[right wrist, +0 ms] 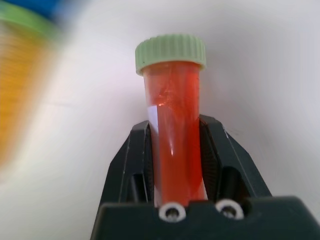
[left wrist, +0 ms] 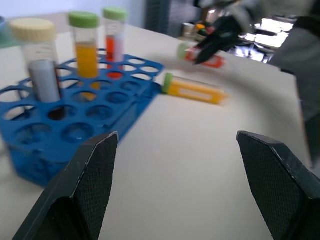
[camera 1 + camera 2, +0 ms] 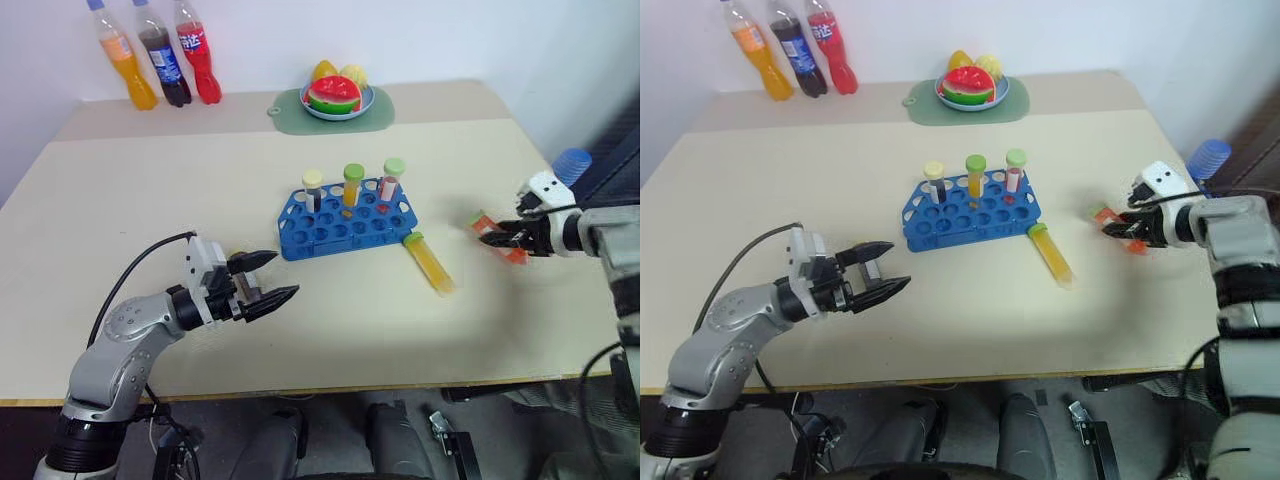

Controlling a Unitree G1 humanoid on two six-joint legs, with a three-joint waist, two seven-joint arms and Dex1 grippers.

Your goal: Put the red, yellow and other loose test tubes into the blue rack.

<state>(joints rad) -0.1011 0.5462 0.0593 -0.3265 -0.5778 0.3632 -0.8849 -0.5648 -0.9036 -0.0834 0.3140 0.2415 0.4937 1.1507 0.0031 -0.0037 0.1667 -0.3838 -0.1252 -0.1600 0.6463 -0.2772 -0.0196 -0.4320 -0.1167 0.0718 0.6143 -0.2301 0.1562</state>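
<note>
right gripper (image 3: 492, 235): clamped shut on the red tube (image 1: 175, 140); both fingers pinch the tube body, green cap pointing out past the fingertips. Sits over the right side of the table (image 3: 120, 200), well right of the rack.
red tube: red-orange liquid, white label strip down one side, lying roughly level in the grip. Can't tell if it's touching the tabletop or just above it.
left gripper (image 3: 268, 280): fingers spread wide, nothing between them. Hovers front-left of the rack, pointing level toward it.
blue rack (image 3: 330, 232): mid-table, rows of round holes, most of them empty.
tubes in rack: three standing upright along the back row. Cream-cap tube (image 3: 313, 190) with dark contents on the left, green-cap yellow tube (image 3: 353, 184) in the middle, green-cap tube (image 3: 391, 180) with reddish contents on the right.
loose yellow tube (image 3: 431, 262): lying flat on the table just off the rack's front-right corner, green cap nearest the rack, body angled away toward the front edge. It lies between the rack and the right gripper, apart from the gripper.
soda bottles (image 3: 160, 55): three at the back-left edge, orange, dark and red, blue caps.
fruit plate (image 3: 338, 97): on a green mat (image 3: 290, 112) at the back centre, well behind the rack.
blue round thing (image 3: 572, 165): off the table's right edge, behind the right arm; can't tell what it is.
</note>
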